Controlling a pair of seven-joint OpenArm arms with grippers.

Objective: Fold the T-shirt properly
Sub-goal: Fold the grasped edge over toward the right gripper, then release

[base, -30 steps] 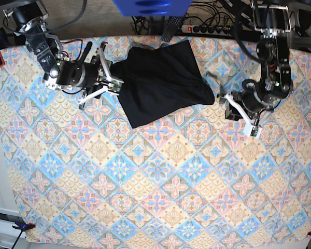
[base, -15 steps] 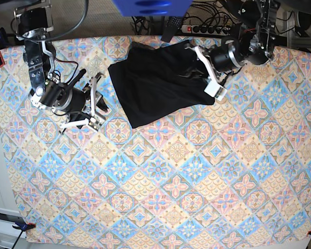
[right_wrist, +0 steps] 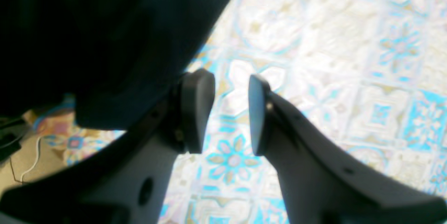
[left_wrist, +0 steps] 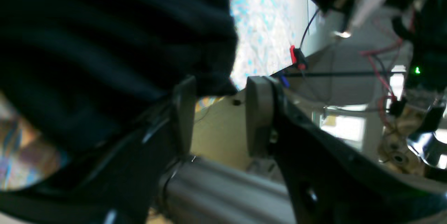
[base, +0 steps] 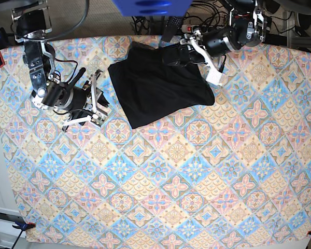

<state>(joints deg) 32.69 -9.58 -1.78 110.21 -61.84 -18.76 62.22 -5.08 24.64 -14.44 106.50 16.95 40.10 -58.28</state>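
Left pincer (left_wrist: 216, 112) stands with its jaws apart at the far edge of the T-shirt (base: 158, 85); in its wrist view black cloth lies beyond the fingers, behind one of them and part of the gap, but nothing is clamped between the pads. In the base view this arm is raised over the garment's top right corner, near the power strip (base: 207, 28) at the back of the counter (base: 197, 181). Right pincer (right_wrist: 227, 112) is likewise parted and holds nothing: its wrist view shows bare patterned cloth between the two fingers, with the black fabric filling the upper left of the view. In the base view it hovers above the counter just beside the T-shirt's left edge, apart from it. The T-shirt lies folded into a rough, skewed rectangle at the counter's upper middle, flat on the colourful tile-patterned tablecloth (base: 145, 207).
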